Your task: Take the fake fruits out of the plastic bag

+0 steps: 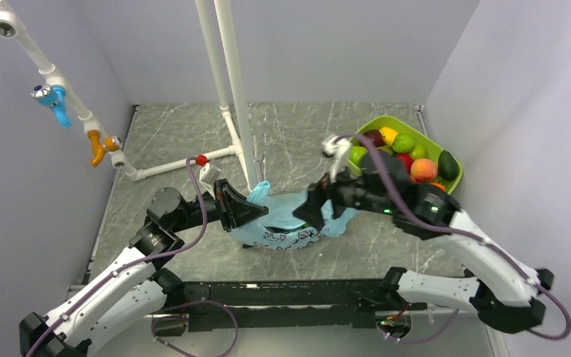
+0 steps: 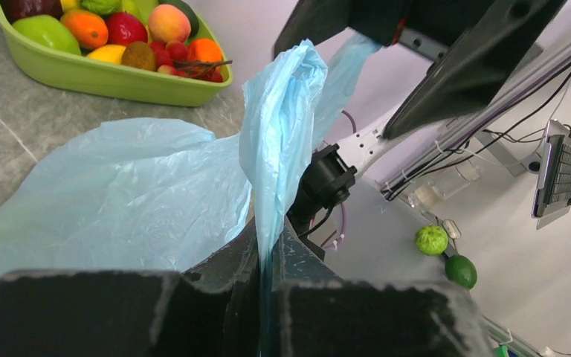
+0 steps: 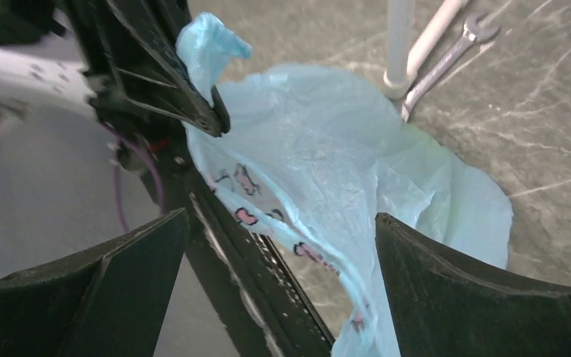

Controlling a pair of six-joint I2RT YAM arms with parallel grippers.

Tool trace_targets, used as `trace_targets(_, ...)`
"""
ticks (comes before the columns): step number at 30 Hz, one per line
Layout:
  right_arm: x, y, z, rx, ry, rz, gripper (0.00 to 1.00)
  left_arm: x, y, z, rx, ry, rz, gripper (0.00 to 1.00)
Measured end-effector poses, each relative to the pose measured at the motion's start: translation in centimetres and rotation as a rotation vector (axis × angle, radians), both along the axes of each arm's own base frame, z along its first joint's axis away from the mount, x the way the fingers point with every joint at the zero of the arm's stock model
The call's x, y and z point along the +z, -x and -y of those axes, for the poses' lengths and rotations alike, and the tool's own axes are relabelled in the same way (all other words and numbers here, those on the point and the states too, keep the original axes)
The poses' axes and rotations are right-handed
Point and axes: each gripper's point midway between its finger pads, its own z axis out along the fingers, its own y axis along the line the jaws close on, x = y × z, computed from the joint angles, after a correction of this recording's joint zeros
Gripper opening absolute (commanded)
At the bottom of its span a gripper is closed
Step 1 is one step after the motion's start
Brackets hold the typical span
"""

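Left gripper (image 2: 266, 268): clamped on a raised fold of the bag (image 1: 290, 229), which hangs from it near the worktop's centre. Right gripper (image 3: 281, 219): jaws spread wide, holding nothing, over the bag's right part. Fruits (image 1: 407, 152): heaped in the tray (image 1: 378, 121), far right corner.

- The left arm (image 1: 111, 290) and right arm (image 1: 483, 256) are white with black joints.
- Purple cables (image 1: 193, 178) run along both.
- The left tool (image 2: 268, 256) and right tool (image 3: 282, 216) are black.
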Motion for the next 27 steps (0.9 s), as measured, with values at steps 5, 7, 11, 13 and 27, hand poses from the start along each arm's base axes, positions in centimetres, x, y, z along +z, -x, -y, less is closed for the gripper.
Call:
trace_targets(5, -5.7, 0.3, -4.3, 0.116, 0.236, 0.036, 0.89, -0.9, 0.3, -0.2, 0.005, -0.01, -0.019, 0.11)
trace_targets(7, -7.5, 0.4, -5.5, 0.156, 0.318, 0.065, 0.86, -0.9, 0.4, -0.4, 0.014, -0.011, -0.021, 0.11)
trace_targets(11, -10.1, -0.1, -6.4, 0.187, 0.441, 0.118, 0.83, -1.0, 0.7, -0.8, 0.026, -0.018, -0.023, 0.12)
trace_targets(13, -10.5, -0.4, -6.0, 0.186, 0.467, 0.139, 0.85, -1.1, 0.8, -1.0, 0.031, -0.021, -0.022, 0.12)
trace_targets(27, -14.4, -2.6, -3.0, 0.055, 0.598, 0.204, 0.22, -1.4, 1.1, -1.4, 0.042, -0.028, -0.014, 0.46)
